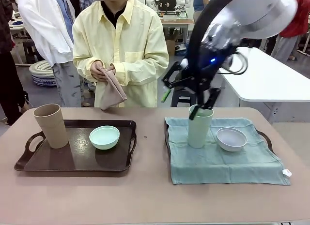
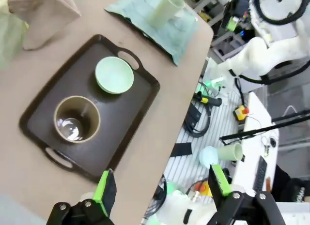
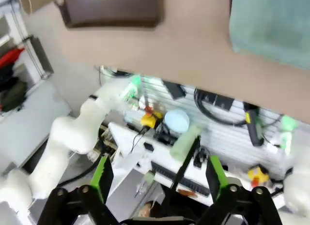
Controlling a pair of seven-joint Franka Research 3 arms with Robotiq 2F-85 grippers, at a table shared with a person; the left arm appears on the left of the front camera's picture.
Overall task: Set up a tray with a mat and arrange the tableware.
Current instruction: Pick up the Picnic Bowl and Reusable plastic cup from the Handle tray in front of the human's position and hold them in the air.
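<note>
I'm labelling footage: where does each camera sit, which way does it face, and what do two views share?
Front: between the arms, facing the person across the table; right gripper, open, by the pale green tumbler.
Left wrist: high, looking down on the dark tray; left gripper open at bottom.
Right wrist: facing the table's near edge; own open fingers.
Both wrists share the dark tray.

Bare table (image 1: 150, 152) between dark tray (image 1: 72, 171) and mat (image 1: 218, 162)

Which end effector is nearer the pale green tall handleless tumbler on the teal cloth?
Right. The right end effector is open, right at the pale green tumbler's rim. The left end effector, open, hangs over the table's near edge by the dark tray, well away.
</note>
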